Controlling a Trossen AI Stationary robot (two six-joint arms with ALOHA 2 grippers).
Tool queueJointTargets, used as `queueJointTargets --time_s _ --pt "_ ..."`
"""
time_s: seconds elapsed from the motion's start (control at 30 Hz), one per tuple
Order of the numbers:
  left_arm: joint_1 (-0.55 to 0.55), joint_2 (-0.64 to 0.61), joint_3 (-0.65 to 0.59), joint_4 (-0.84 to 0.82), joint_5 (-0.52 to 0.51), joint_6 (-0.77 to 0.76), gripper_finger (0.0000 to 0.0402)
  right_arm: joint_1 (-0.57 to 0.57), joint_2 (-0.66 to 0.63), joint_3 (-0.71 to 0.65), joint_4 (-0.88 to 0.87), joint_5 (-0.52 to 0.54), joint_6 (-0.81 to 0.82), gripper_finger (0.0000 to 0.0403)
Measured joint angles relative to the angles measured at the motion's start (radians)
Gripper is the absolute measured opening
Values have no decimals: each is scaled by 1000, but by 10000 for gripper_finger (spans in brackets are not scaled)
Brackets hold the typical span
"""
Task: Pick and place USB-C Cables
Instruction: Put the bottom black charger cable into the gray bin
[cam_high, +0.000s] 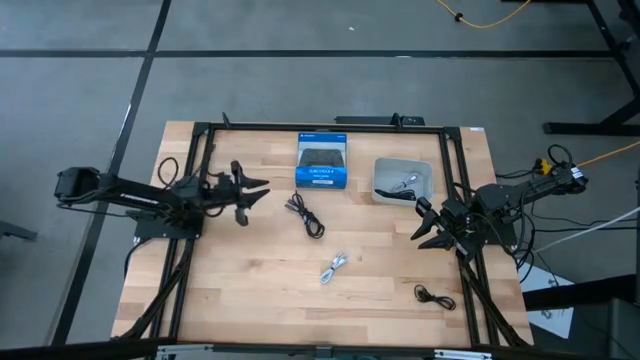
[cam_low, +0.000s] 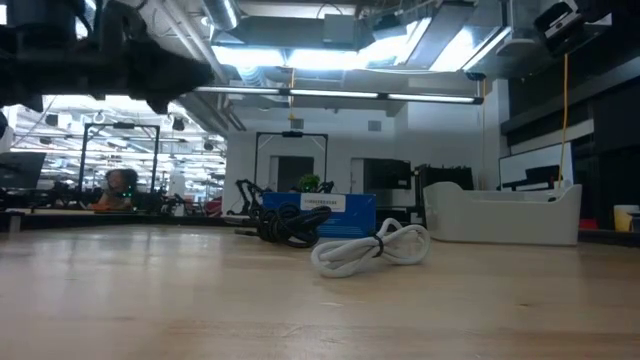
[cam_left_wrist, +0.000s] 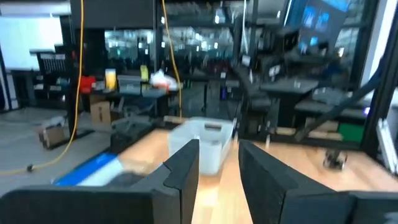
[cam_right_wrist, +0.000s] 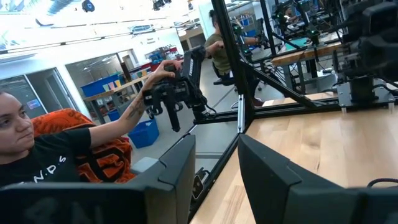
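Spanning most of the high view, the wooden table (cam_high: 250, 290) carries everything, largest first. Left arm (cam_high: 120, 192) lies along the table's left edge, left gripper (cam_high: 258, 191) above the board near the blue box, fingers spread with a clear gap, holding nothing. Right arm (cam_high: 520, 195) comes in from the right edge, right gripper (cam_high: 424, 225) just below the grey bin, fingers parted, empty.

Blue-and-black box (cam_high: 321, 161) sits at the back centre. Grey bin (cam_high: 403, 181) is just right of it, apart from it, with a black cable and a white cable (cam_high: 403, 185) inside.

Black USB-C cable (cam_high: 305, 215) lies loose in front of the box, between box and table centre. White USB-C cable (cam_high: 334, 268) lies near table centre, well apart from both grippers. Small black coiled cable (cam_high: 433, 295) sits near the front right, close to the right frame rail.

Low view: white cable (cam_low: 372, 246) in front, black cable (cam_low: 288, 224) behind it, blue box (cam_low: 325, 212) behind those, bin (cam_low: 500, 213) at right.

Right wrist view: a person (cam_right_wrist: 43, 155) in a dark shirt beyond the table, hand (cam_right_wrist: 163, 71) on a black robot arm.
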Motion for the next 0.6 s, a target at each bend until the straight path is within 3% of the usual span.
queueJointTargets --time_s 0.2,0.4,0.6 --pt "-1 -120 0 -31 0 0 106 0 0 0 -1 -1 2 126" --pt "-1 -216 0 -278 0 0 106 0 0 0 0 -77 11 126" --pt "-9 -341 0 -428 0 0 106 0 0 0 0 -80 31 126"
